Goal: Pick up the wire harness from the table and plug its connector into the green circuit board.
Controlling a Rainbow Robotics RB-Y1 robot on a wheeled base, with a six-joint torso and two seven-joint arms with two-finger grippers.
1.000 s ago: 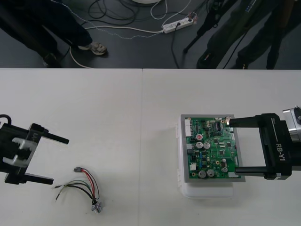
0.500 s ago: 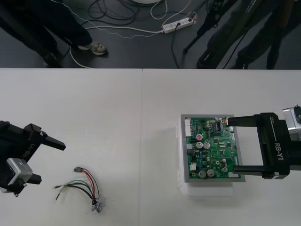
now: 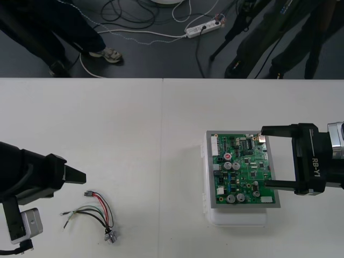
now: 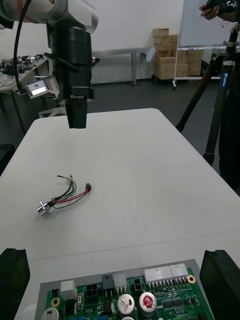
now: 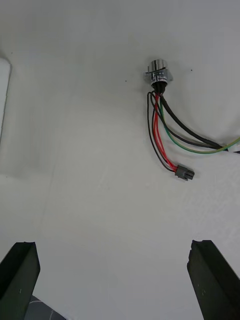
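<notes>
**left gripper lining up on the harness**

harness lies loose on the near left of the table, well apart from the green board on the right. its plug is at the far end and its metal socket at the near end. nothing is gripped yet.

left gripper hangs just left of the harness, fingers wide apart, wires ahead of the gap but off to one side.

right gripper is over the board's right part, fingers spread. cannot tell if they touch it.

for a good pick:
- centre the gap over the wires just behind the plug, so the plug sticks out free for insertion.
- go low, the wires are thin.
- avoid the socket end.
</notes>
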